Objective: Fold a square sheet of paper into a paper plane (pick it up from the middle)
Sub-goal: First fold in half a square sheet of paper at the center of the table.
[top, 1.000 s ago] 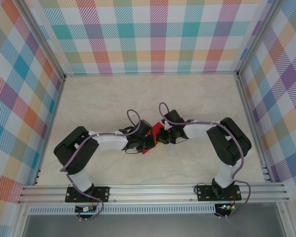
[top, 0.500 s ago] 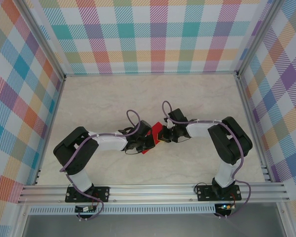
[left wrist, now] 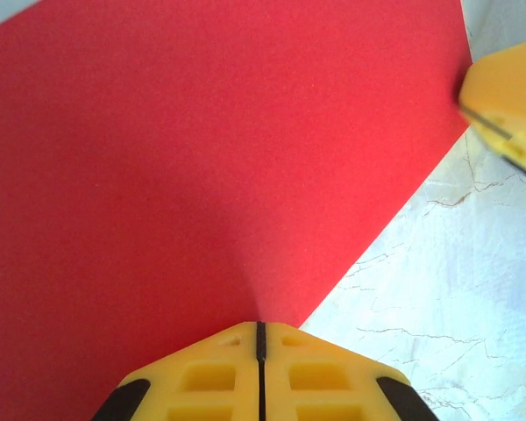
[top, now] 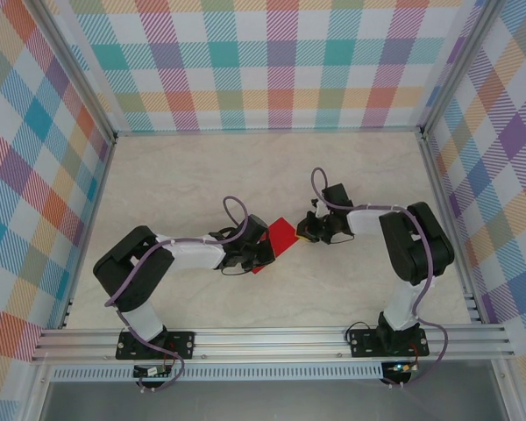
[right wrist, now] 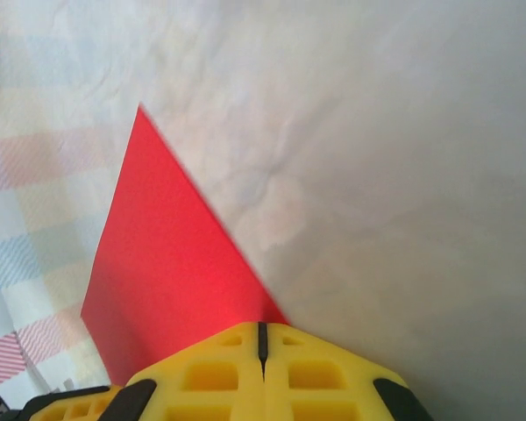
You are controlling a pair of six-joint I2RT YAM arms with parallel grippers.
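The square sheet of paper [top: 280, 235] is bright red and spans the gap between my two grippers, above the middle of the table. My left gripper [top: 265, 252] is shut on the sheet's near-left edge. In the left wrist view the red sheet [left wrist: 202, 158] spreads out ahead of the shut left gripper [left wrist: 259, 331]. A yellow finger of the right gripper [left wrist: 508, 105] shows at the sheet's far corner. My right gripper [top: 305, 230] is shut on the sheet's right corner. In the right wrist view the sheet [right wrist: 171, 272] runs away to the left of the shut right gripper [right wrist: 261, 333].
The pale marble table top [top: 245, 167] extends behind the arms. Checked walls [top: 280, 70] close in the back and both sides. An aluminium rail [top: 272, 338] carrying both arm bases runs along the near edge.
My right gripper has moved right and a little back, away from the left one. More of the red sheet now shows between them. The left arm has barely moved.
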